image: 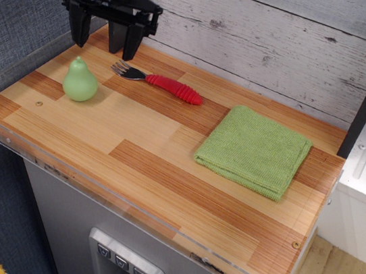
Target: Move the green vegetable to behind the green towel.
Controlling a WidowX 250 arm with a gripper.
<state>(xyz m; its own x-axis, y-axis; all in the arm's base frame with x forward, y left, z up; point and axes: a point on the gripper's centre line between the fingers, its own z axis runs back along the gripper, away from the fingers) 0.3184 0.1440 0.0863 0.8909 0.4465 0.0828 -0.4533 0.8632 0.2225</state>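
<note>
Near the left edge of the striped wooden tabletop [133, 150], a little in from the back left corner, stands the small, glossy, pale mint-green pear-shaped toy vegetable [80, 82], upright on its round bottom with its narrow tip pointing straight up, so its long axis is vertical. Above and slightly behind it hangs the black two-fingered gripper [104, 36], pointing down from over the back left corner; its fingers are spread wide with nothing between them, and their tips sit above the wood, clear of the toy. The relation that matters is this offset: the vegetable lies toward the front edge and a touch to the left of the point between the fingertips, close but not yet between them, so the arm seems to need a short shift forward and then a drop to straddle the toy's body. Just right of the gripper, along the back edge, lies a metal fork with a ribbed red handle [160, 82], tines toward the left, near the vegetable but apart from it; a careless descent could brush it. Well over toward the right edge rests the square, folded, lime-green terry towel [255, 150], flat, with a bare strip of wood between it and the back edge, where the vegetable is meant to end up.
</note>
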